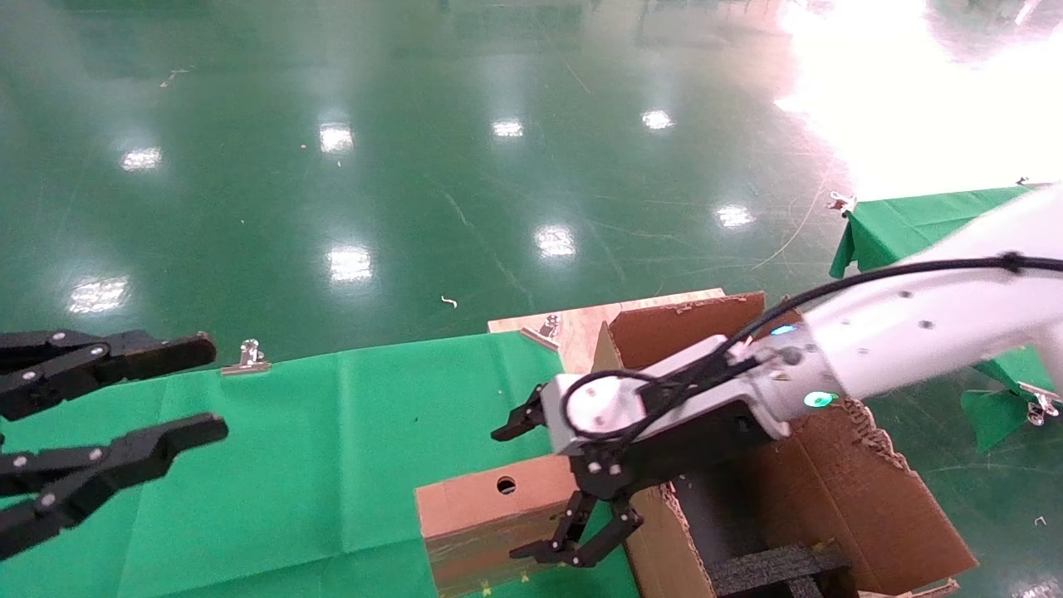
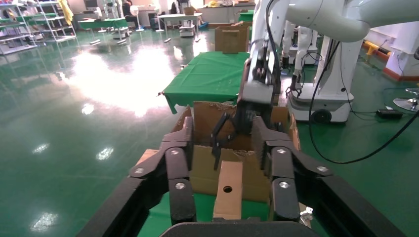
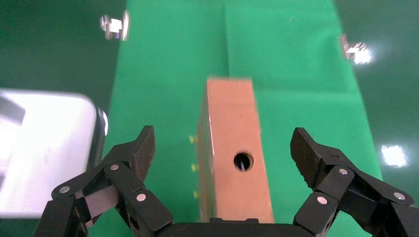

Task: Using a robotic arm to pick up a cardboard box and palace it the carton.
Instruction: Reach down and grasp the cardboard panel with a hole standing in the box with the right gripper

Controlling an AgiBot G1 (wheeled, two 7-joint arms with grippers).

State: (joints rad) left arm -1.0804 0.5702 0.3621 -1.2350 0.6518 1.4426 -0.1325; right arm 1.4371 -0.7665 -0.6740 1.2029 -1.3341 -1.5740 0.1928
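Glossy green floor (image 1: 415, 166) surrounding a green-clothed table (image 1: 315, 465). The cardboard box (image 1: 490, 519) stands on edge at the table's right end, hole uppermost, just beside the carton (image 1: 830, 490). The right pincer (image 1: 573, 507) hangs spread above the box, fingers straddling it. The left pincer (image 1: 124, 399), also spread, idles at far left.

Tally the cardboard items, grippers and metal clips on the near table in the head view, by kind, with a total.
Small box: 1
Carton: 1
Grippers, left and right: 2
Clips, one, two: 2
Total: 6
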